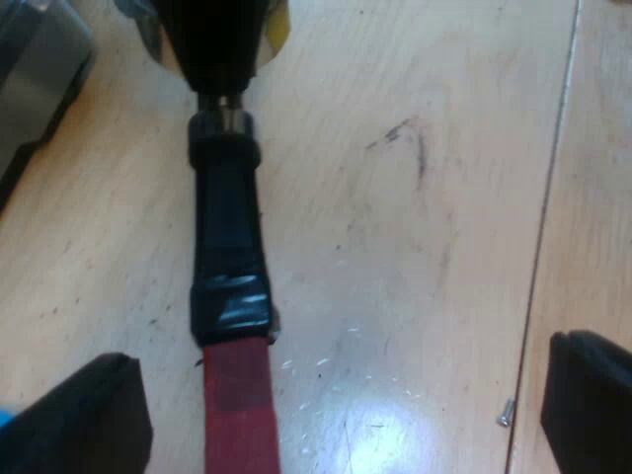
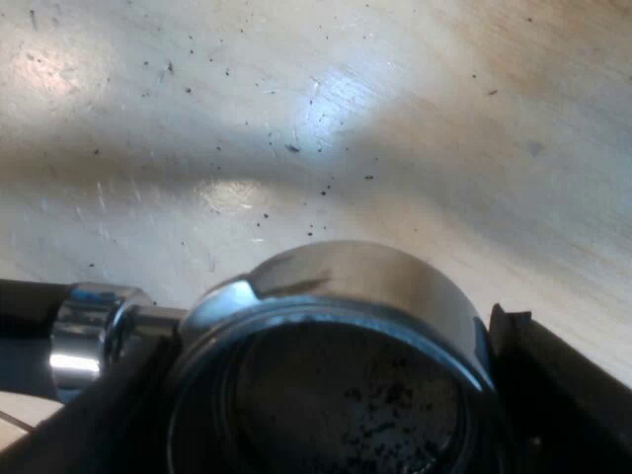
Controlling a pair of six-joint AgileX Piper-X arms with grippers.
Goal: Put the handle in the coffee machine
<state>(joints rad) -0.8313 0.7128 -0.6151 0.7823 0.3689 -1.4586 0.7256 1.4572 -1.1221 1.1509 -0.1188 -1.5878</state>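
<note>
The metal holder lies on the pale wooden table. Its dark handle (image 1: pixel 225 217) runs toward me and ends in a red part (image 1: pixel 239 405). My left gripper (image 1: pixel 341 400) is open just above the table, and the red end lies between its fingers, close to one finger (image 1: pixel 94 415) and apart from the other. At the holder's far end a black shape, my right gripper (image 1: pixel 217 39), covers the metal basket. In the right wrist view the round basket (image 2: pixel 346 296), with dark coffee specks inside, sits between the fingers (image 2: pixel 558 395) of my right gripper (image 2: pixel 326 405), which press on its sides.
A grey and black object (image 1: pixel 39 79) stands beside the holder's basket end. A seam (image 1: pixel 553 197) runs across the tabletop, with a small screw (image 1: pixel 506 415) next to it. Coffee grains (image 2: pixel 296 148) are scattered on the wood beyond the basket.
</note>
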